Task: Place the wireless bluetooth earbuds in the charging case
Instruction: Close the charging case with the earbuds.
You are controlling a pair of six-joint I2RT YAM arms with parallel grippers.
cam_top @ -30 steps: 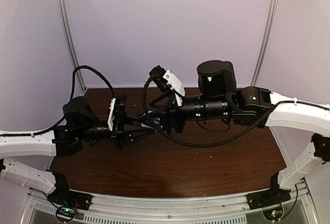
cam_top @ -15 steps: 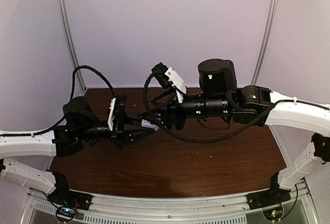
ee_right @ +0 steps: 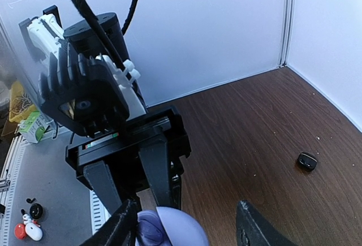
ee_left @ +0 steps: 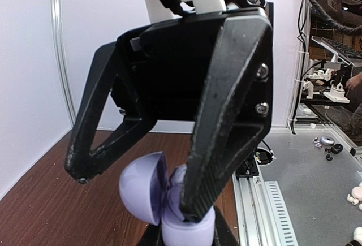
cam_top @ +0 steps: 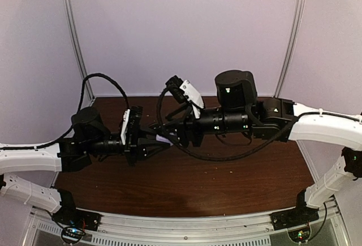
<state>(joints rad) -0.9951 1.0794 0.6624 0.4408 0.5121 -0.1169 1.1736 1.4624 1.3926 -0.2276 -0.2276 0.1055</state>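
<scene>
- The lavender, rounded plastic charging case [ee_left: 188, 230] is held in the air above the middle of the bench, between the two arms.
- Its domed lid [ee_left: 141, 186] stands open, swung to one side of the body. Whether any bud sits inside cannot be told.
- The left gripper [cam_top: 157, 143] is clamped on the charging case from the left. Only the dark edges of its fingers show beside the case body in the left wrist view.
- The right gripper [ee_left: 134, 194] reaches in from the opposite side with its fingers apart and the open lid between them. One fingertip [ee_left: 191, 209] presses at the mouth of the case just beside the lid; the other hangs free, clear of the lid.
- Whether that fingertip carries a bud cannot be told.
- One small black earbud [ee_right: 307, 160] lies alone on the bench, well apart from the case, towards the back edge.
- The dark brown, wood-grain bench [cam_top: 226, 189] is enclosed by plain white walls [cam_top: 186, 31] at the back and sides.
</scene>
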